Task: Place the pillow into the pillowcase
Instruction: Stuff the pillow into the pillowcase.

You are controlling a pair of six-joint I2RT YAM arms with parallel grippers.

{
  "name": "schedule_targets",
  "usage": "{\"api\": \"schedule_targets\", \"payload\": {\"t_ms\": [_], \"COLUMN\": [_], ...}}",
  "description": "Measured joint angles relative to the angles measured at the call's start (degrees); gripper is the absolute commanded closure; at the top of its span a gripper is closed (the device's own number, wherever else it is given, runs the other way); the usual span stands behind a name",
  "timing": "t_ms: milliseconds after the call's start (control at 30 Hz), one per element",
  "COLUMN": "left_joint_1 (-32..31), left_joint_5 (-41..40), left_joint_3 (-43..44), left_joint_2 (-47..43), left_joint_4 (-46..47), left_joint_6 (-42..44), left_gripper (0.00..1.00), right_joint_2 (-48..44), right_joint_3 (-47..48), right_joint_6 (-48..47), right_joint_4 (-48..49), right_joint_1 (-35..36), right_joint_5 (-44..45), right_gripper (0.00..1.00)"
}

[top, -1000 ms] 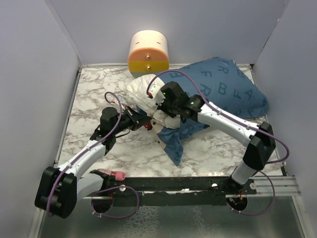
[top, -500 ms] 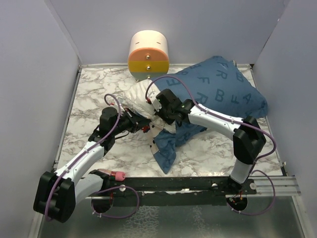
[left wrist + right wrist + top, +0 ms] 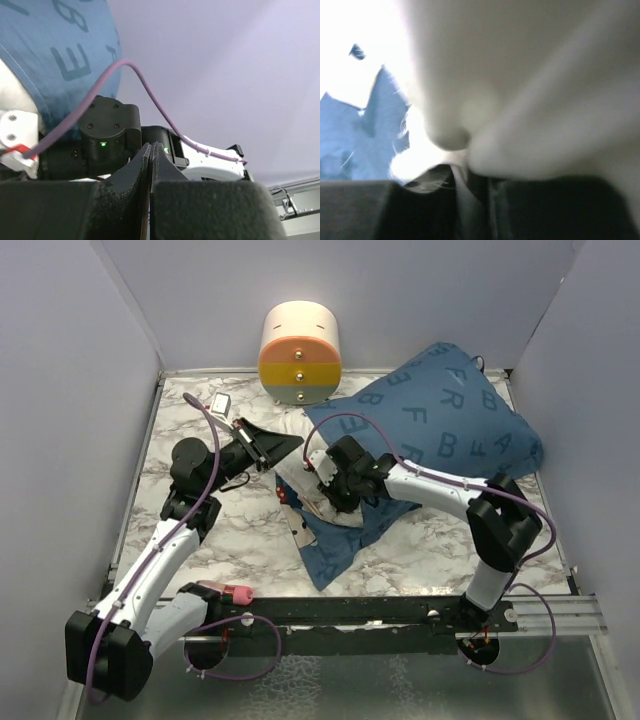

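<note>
The left gripper (image 3: 288, 443) is closed tight and empty, left of the pillowcase (image 3: 450, 430). The right gripper (image 3: 320, 495) pinches pillow (image 3: 298, 483) fabric at the pillowcase's near-left mouth.

My two arms: white link covers, black joint housings, purple cabling.
My left arm (image 3: 160, 555) and right arm (image 3: 440, 485) each have smooth white moulded link covers set between black cylindrical joint housings. A purple cable (image 3: 125, 61) runs loose along the outside of each arm. The right arm's black wrist housing has a green indicator light (image 3: 103, 144) and recessed round screws (image 3: 116, 106). My left gripper (image 3: 150, 150) has matt black, fine-textured fingers (image 3: 125, 175) tapering to a wedge. Both bases bolt to a black base rail (image 3: 380, 612), with a pink-red fitting (image 3: 232, 593) beside my left base.
</note>
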Motion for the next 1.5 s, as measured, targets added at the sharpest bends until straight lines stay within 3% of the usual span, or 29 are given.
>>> {"api": "schedule_targets", "payload": {"t_ms": [133, 233, 300, 433, 500, 700, 767, 1000, 1500], "left_joint_1": [2.7, 3.5, 3.5, 3.5, 3.4, -1.3, -4.1, -11.5, -13.6], "left_joint_5": [1.0, 0.9, 0.4, -0.3, -0.5, -3.8, -5.9, -13.4, -20.4], "left_joint_3": [-1.8, -4.7, -5.7, -9.6, -13.2, -19.5, -20.5, -20.7, -13.9], "left_joint_2": [-1.6, -1.6, -2.1, -5.7, -7.4, -4.5, -2.2, 9.3, 27.5], "left_joint_4": [2.8, -0.4, -7.2, -10.4, -11.2, -13.0, -11.1, -3.5, 11.3], "left_joint_6": [0.2, 2.2, 6.3, 9.2, 9.8, 11.2, 11.4, 11.4, 9.2], "left_gripper": [1.00, 1.00, 0.91, 0.80, 0.76, 0.68, 0.67, 0.66, 0.62], "right_joint_2": [-3.7, -6.4, -8.0, -9.4, -9.4, -9.1, -8.5, -7.1, -6.2], "right_joint_3": [-2.4, -2.8, -2.7, -0.9, 0.5, 1.7, 1.8, 2.5, 4.4], "right_joint_6": [-0.5, 0.2, 1.0, 2.7, 3.4, 5.6, 6.8, 9.6, 12.0], "right_joint_4": [-0.3, -1.9, -2.7, -4.0, -4.4, -5.2, -5.6, -6.4, -7.8], "right_joint_1": [-0.9, -1.0, -1.0, -1.2, -1.4, -2.6, -3.5, -5.3, -5.6], "right_joint_5": [-8.5, -11.6, -12.9, -13.2, -13.0, -8.7, -7.0, -1.1, 1.6], "right_gripper": [0.53, 0.38, 0.34, 0.34, 0.39, 0.91, 0.98, 0.99, 0.99]}}
